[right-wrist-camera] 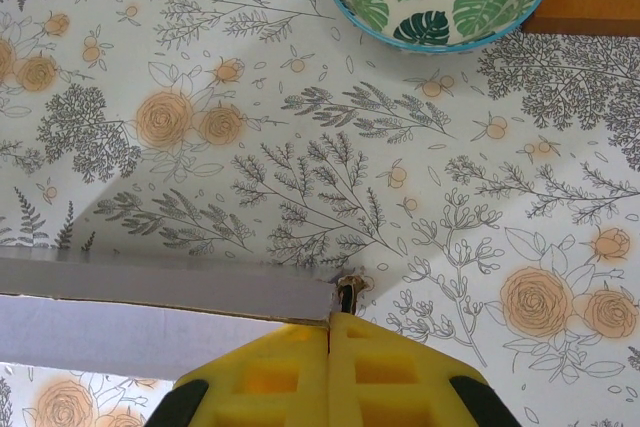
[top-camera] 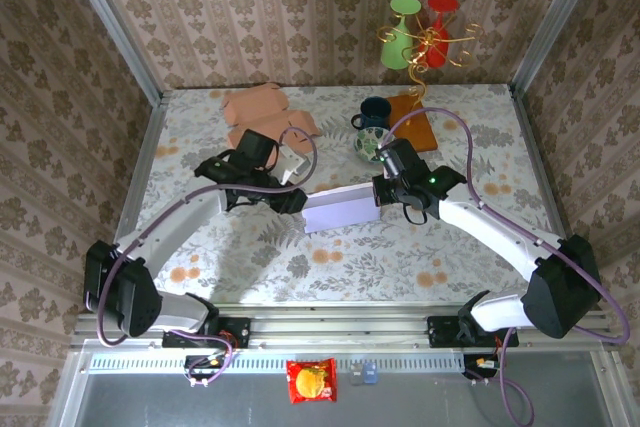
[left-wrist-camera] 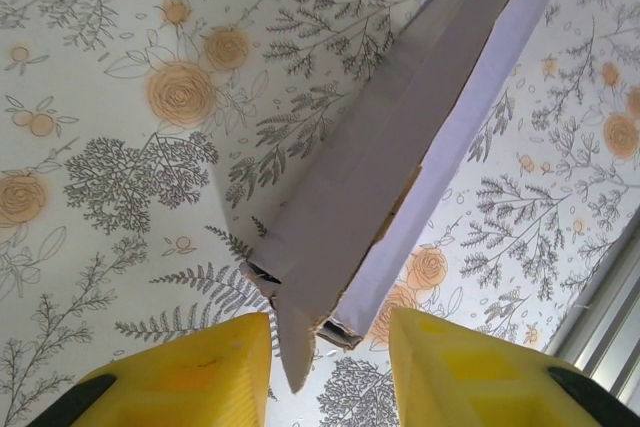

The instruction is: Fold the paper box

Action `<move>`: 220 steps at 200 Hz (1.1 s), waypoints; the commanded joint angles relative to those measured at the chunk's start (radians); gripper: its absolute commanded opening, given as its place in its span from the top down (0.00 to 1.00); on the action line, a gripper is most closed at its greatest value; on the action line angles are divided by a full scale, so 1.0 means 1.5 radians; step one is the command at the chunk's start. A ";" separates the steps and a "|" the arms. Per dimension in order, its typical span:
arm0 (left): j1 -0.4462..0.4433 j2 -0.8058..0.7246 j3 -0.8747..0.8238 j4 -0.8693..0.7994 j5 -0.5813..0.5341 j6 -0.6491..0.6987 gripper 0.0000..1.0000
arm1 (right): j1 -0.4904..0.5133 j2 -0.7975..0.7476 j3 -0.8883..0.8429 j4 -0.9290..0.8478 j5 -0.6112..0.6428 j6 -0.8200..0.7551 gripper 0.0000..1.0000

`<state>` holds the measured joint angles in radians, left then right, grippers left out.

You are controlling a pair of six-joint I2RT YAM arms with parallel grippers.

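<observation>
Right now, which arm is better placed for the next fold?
Probably left: the left hand stands open around one end of the paper box, free to press, while the right hand is shut on the other, anchoring it.

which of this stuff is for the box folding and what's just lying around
For the job: paper box, left claw, right claw.

Lying about: leaf-pattern bowl, dark mug, orange board, tan flat cardboard, goblet stand, snack packet.
</observation>
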<state>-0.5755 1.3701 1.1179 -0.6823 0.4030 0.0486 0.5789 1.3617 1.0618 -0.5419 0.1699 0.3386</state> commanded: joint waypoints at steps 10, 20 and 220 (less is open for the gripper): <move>-0.006 0.004 0.021 -0.025 -0.027 0.022 0.66 | 0.005 0.010 0.014 -0.024 0.006 0.011 1.00; -0.006 0.007 0.022 -0.026 -0.032 0.025 0.68 | 0.005 0.011 0.014 -0.024 0.005 0.011 1.00; 0.004 0.040 0.041 -0.013 -0.019 -0.004 0.88 | 0.004 0.013 0.015 -0.023 0.002 0.014 1.00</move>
<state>-0.5735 1.4166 1.1553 -0.7044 0.3550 0.0593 0.5789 1.3682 1.0672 -0.5423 0.1699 0.3447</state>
